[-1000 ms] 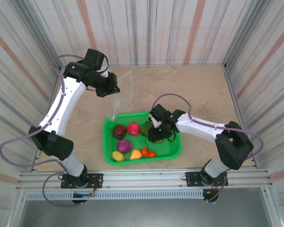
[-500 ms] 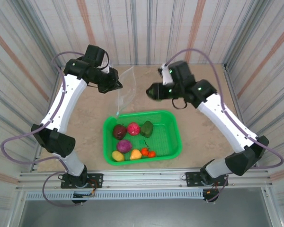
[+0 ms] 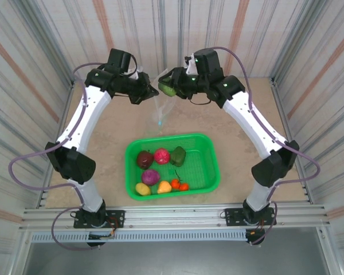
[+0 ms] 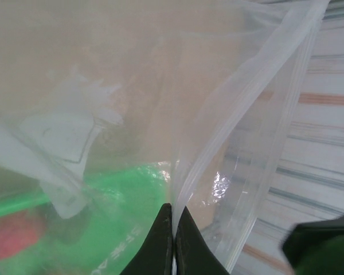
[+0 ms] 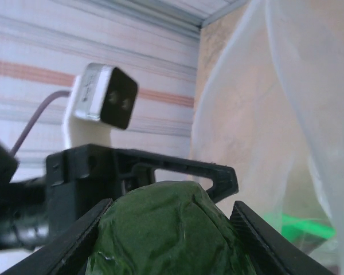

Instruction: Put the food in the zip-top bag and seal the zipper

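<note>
Pinching the clear crinkly plastic zip-top bag (image 3: pixel 159 106) by its edge with the left end effector (image 3: pixel 151 94), jaws pressed fully together on the film, high beyond the far rim of the green mesh plastic basket (image 3: pixel 211 172). Letting the bag hang toward the basket's far left corner, with a small bluish slider tab (image 3: pixel 159 122) at its lower end, short of that rim in the top view.

Holding a dark green toy vegetable (image 3: pixel 167 90) in the right end effector (image 3: pixel 171 86), jaws about half spread around it, just beside the bag and likewise beyond the basket's far side, above the beige worktop (image 3: pixel 235 126).

Keeping the rest of the food inside the basket, in its left and middle:
- Far row: a dark red fruit (image 3: pixel 144 158), a pink fruit (image 3: pixel 161 156) and a green pepper (image 3: pixel 178 155).
- Near row: a purple piece (image 3: pixel 151 176), a yellow piece (image 3: pixel 142 188), an orange piece (image 3: pixel 164 187) and small red tomatoes (image 3: pixel 179 185).

Seeing through the film, in the left wrist view, a white rectangular label patch (image 4: pixel 51 137) with the basket's green blur below it.
</note>
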`<action>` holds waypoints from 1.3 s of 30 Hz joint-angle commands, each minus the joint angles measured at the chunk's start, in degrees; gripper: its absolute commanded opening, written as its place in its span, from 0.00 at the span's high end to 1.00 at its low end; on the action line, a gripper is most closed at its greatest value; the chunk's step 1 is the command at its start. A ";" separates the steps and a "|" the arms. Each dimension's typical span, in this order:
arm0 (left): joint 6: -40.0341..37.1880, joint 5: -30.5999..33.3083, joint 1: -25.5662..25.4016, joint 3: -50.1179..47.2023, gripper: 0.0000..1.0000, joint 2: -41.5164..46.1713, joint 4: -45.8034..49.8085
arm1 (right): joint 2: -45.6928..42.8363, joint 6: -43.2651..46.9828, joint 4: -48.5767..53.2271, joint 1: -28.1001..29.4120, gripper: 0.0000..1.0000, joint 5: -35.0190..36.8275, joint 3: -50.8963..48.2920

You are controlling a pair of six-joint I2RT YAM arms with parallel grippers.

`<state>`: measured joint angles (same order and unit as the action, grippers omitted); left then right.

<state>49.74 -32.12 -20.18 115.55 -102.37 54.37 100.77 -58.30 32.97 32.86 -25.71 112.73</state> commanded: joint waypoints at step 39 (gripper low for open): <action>8.56 -5.42 3.26 -14.99 1.00 12.29 -16.68 | 4.84 28.66 27.23 8.51 0.21 25.81 26.28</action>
<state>60.71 -38.68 -17.98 101.97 -92.66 34.63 112.57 -33.21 64.31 40.34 2.09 142.08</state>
